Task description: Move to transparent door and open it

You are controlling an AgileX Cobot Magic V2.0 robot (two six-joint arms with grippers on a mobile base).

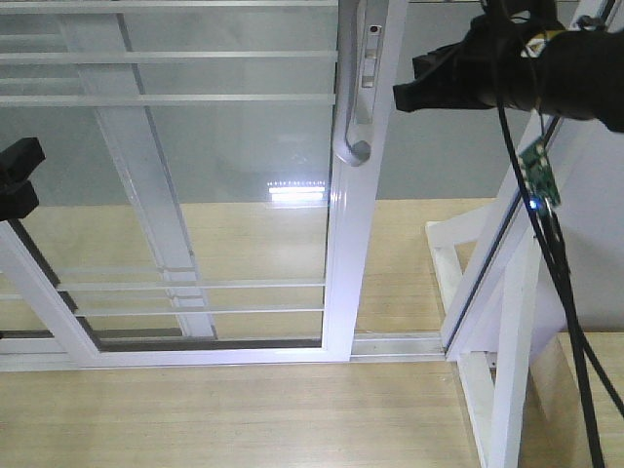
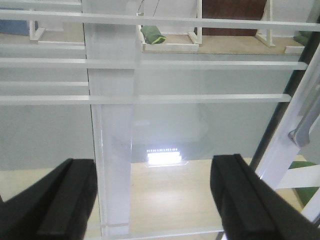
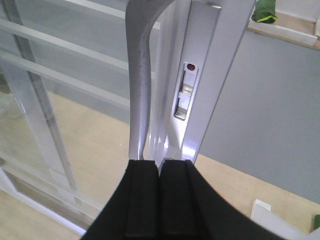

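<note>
**Two-arm approach to a sliding glass panel.** The transparent door [image 1: 234, 195] fills the left and centre of the front view. It stands upright on its floor track, with thin white bars across the glass. Its handle-side stile is near mid-frame, and an open gap lies between this stile and the slanted white frame [image 1: 507, 253] at right.

The curved pale handle [image 1: 349, 107] runs down that stile, with a small latch [image 3: 184, 95] bearing a red dot just beside it.

The right arm enters from the upper right, its forearm roughly level and pointing left. The right gripper [image 1: 405, 96] ends just beside the stile at handle height. In the wrist view its fingers [image 3: 142, 200] are pressed together with nothing between them. Their tips lie just to the right of the handle in the front view, and contact cannot be determined.

The left gripper [image 1: 19, 180] shows only at the left edge, low and well apart from the handle. Its fingers [image 2: 65, 200] are spread wide and face the glass. A green circuit board [image 1: 539, 174] and black cables [image 1: 561, 292] hang from the right arm over the wooden floor [image 1: 244, 409].
</note>
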